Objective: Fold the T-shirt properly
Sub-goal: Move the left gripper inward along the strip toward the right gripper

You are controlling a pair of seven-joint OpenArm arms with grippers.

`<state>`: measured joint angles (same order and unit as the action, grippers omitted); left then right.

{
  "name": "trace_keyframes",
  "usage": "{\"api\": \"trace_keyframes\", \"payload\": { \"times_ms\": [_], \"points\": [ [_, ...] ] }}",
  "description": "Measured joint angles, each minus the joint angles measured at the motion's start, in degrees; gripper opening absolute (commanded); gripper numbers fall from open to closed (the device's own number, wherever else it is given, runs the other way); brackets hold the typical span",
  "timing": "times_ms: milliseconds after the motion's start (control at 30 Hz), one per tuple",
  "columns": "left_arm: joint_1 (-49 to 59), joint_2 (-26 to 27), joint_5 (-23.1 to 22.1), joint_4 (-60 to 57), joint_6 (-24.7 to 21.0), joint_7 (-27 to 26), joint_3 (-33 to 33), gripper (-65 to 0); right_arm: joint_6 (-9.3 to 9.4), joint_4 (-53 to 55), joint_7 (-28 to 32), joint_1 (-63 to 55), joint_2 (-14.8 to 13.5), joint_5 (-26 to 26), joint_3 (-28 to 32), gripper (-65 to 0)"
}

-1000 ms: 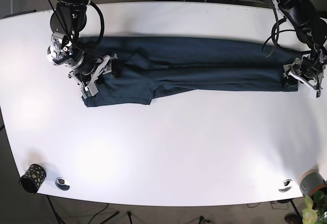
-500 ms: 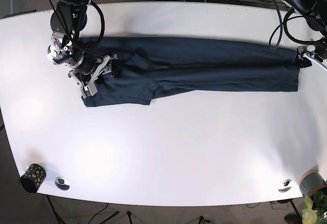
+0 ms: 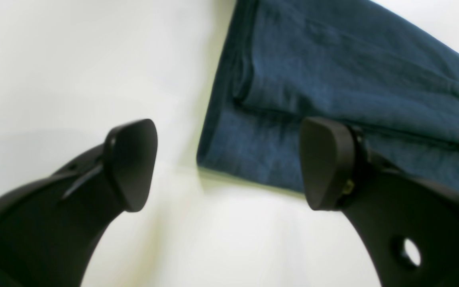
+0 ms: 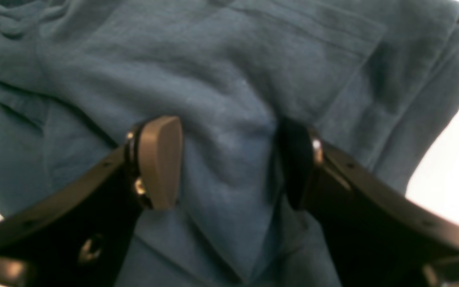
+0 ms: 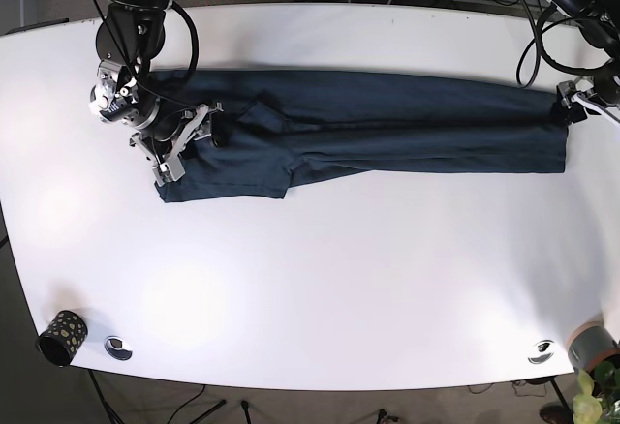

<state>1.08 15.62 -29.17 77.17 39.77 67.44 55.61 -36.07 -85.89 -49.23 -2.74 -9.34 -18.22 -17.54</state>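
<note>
Your T-shirt [image 5: 387, 124] lies folded lengthwise into a long band across the upper desk [image 5: 320, 288]; crosswise folds remain. The right pincer [image 4: 229, 163] rests part open on the fabric at frame left, while the left pincer [image 3: 227, 163] gapes empty beside the far end.

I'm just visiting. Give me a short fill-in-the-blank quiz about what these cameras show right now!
1. The T-shirt lying on the table is dark ____.
2. The left gripper has its jaws ____, with nothing between them.
3. The right gripper has its jaws around a bunch of ____.
4. The table top is ____ in colour.

Missing words: blue; open; fabric; white
</note>
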Motion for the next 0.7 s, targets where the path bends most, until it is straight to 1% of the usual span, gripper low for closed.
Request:
{"api": "trace_keyframes", "payload": {
  "times_ms": [67,100,167,267,467,533,700],
  "points": [
    [0.00,0.00,0.17,-2.32,0.00,-0.13,0.00,-12.6,0.02,-0.02,0.00,0.00,0.00,0.02,0.00,-27.1],
    [0.02,0.02,-0.11,-3.43,0.24,-1.29,0.04,-12.6,0.02,-0.02,-0.02,0.00,0.00,0.02,0.00,-27.1],
    [-0.17,0.98,-1.14,-5.25,0.33,-1.27,0.04,-12.6,0.02,-0.02,0.02,0.00,0.00,-0.02,0.00,-27.1],
    [-0.61,2.45,-1.27,-6.95,0.33,-1.46,-2.08,-12.9,0.02,-0.02,0.11,0.02,0.00,0.02,-0.02,-27.1],
    [-0.61,2.58,-0.85,-7.69,0.33,-5.88,-4.74,-12.9,0.00,-0.02,0.04,0.02,-0.02,-0.04,-0.02,-27.1],
    [-0.94,2.60,-0.90,-7.69,0.31,-6.62,-6.34,-12.9,0.02,-0.02,0.02,0.02,0.00,0.00,-0.02,-27.1],
    [-2.40,2.38,-0.59,-7.74,0.31,-6.40,-9.99,-13.1,0.00,-0.02,0.02,0.02,0.00,-0.02,-0.02,-27.1]
  ]
}}
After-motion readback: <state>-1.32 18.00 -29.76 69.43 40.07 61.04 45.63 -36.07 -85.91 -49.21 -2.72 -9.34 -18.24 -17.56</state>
